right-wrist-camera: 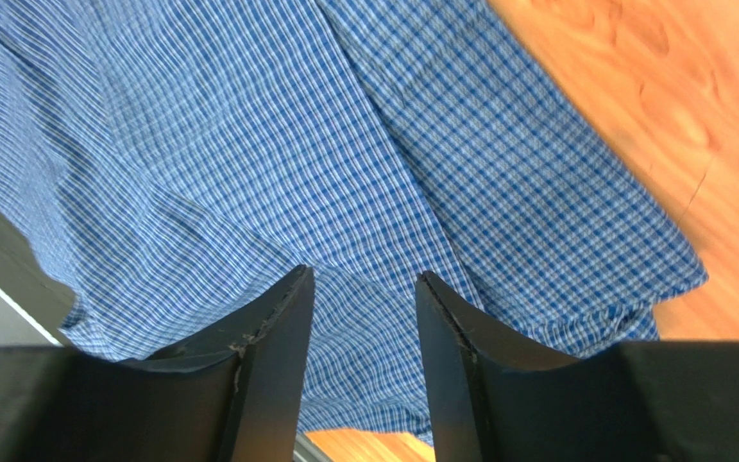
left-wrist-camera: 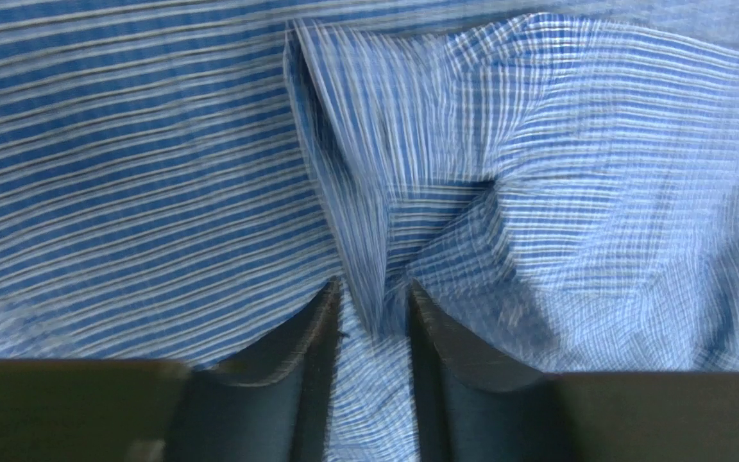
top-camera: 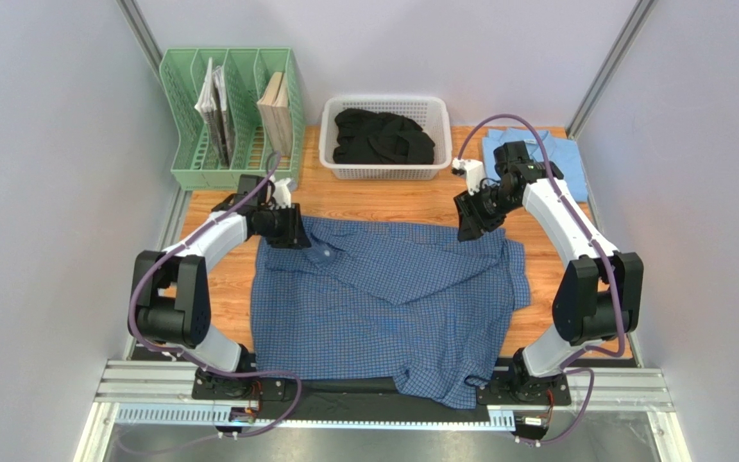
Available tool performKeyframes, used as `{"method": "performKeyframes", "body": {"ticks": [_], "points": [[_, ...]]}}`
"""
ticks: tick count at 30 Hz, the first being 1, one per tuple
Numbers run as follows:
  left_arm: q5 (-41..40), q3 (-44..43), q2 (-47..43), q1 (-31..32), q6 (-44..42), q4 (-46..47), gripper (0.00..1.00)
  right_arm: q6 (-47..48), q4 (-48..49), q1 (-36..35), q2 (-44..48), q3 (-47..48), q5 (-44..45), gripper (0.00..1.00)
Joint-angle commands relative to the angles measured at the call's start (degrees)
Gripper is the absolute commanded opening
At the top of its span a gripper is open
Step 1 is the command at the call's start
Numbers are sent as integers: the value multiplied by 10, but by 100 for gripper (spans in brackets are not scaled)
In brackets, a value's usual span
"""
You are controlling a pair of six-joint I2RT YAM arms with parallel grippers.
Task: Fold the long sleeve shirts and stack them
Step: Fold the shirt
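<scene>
The dark blue checked shirt lies spread on the wooden table, sleeves folded inward. My left gripper is at its far left corner. In the left wrist view its jaws stand narrowly apart with a raised fold of the checked shirt loose at their tips. My right gripper is at the shirt's far right edge. In the right wrist view its jaws stand open above the shirt, near its edge. The plain light blue shirt lies folded at the back right, partly hidden by my right arm.
A white basket holding dark clothes stands at the back centre. A green file rack with books stands at the back left. Bare wooden table shows between the basket and the shirt. Grey walls close both sides.
</scene>
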State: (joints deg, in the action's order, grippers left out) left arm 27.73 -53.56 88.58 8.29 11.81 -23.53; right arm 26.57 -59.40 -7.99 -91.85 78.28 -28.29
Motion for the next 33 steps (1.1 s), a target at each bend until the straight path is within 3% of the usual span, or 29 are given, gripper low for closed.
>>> {"method": "performKeyframes", "body": {"ticks": [1,4,5,7,11,20,27,33], "points": [[-63,-34,-24,-54,-18,-56,44,18,-8,-1,2,-25,54,46],[-56,-37,-81,-62,-99,-65,49,23,-4,-1,4,-48,69,46],[-31,-37,-95,-53,-127,-71,67,23,-2,-3,4,-52,73,45],[-20,-51,-119,-24,-196,-102,72,22,1,-3,-2,-59,83,45],[-59,-47,-112,56,-293,-162,71,13,16,-4,-31,-81,98,43],[-119,-120,102,53,-328,-217,62,29,97,-6,-130,-85,174,37],[-130,-284,272,7,-324,-279,57,34,108,-5,-264,38,209,36],[-93,-398,318,-31,-338,-311,57,45,81,-5,-329,178,209,37]]}}
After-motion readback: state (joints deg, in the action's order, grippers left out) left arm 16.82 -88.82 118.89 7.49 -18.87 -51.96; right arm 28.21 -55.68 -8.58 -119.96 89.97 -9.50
